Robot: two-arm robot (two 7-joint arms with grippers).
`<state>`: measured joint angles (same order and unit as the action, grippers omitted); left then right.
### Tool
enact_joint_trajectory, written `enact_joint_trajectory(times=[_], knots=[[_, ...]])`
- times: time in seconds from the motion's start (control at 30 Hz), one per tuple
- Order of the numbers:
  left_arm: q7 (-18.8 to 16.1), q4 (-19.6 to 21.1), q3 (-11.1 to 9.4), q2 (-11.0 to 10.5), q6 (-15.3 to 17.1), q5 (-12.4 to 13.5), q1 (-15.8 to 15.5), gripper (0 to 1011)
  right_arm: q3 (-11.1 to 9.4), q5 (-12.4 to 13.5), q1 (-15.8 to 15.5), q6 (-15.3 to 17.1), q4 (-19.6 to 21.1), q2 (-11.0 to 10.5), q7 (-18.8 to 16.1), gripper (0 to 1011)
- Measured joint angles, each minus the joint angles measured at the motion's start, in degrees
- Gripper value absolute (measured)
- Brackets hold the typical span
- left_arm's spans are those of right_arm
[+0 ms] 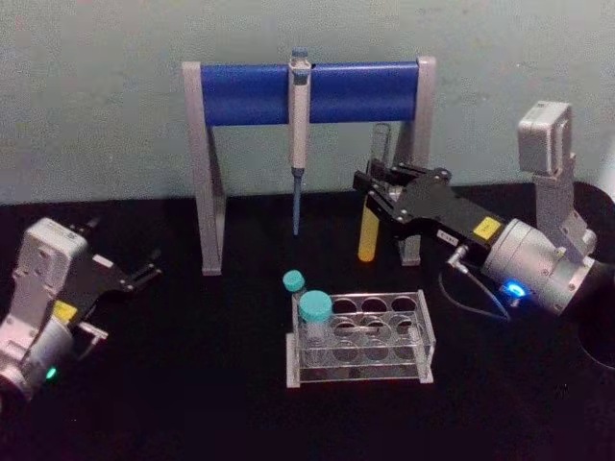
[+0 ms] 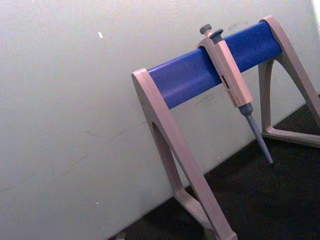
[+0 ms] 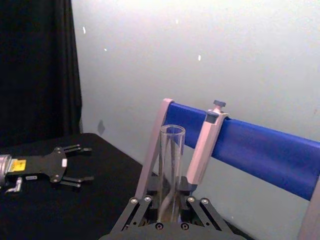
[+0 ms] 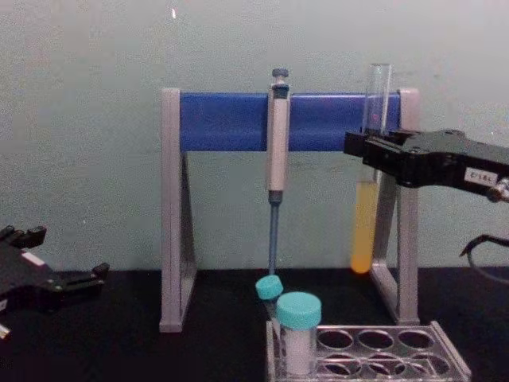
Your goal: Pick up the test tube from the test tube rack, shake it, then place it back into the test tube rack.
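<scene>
Right claw (image 4: pixel 367 150) is gripping the slender clear glass test tube (image 4: pixel 365 231), yellow liquid inside, upright above and behind the clear plastic rack (image 1: pixel 428 336). Left claw (image 1: pixel 144 272) is idling open, well left of the rack.

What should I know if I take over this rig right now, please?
Right gripper: shut on the test tube, holding it upright in the air by the right leg of the pipette stand, behind the test tube rack.
Left gripper: open, parked low on the left.
Done: the tube is out of the rack.
Left: shake it (cannot tell if already done), then set it in a free hole; teal-capped vials stand at the rack's left end.
</scene>
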<state>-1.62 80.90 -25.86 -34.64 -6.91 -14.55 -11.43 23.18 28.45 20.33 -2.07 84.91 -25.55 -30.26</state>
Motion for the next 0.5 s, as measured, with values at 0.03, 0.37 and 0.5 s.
enact_joint_trajectory(times=[0.03, 0.37, 0.5], knots=[[0.0, 0.0, 0.0, 0.0, 0.0, 0.0, 0.0, 1010, -0.1, 0.0, -0.1, 0.1, 0.1, 0.0, 0.2, 233], [0.0, 0.0, 0.0, 0.0, 0.0, 0.0, 0.0, 1010, -2.0, -0.2, -2.5, 0.7, 2.6, -1.6, 2.5, 233], [0.0, 0.0, 0.0, 0.0, 0.0, 0.0, 0.0, 1010, -3.2, -0.3, -4.3, 1.5, 4.5, -2.7, 3.6, 233]])
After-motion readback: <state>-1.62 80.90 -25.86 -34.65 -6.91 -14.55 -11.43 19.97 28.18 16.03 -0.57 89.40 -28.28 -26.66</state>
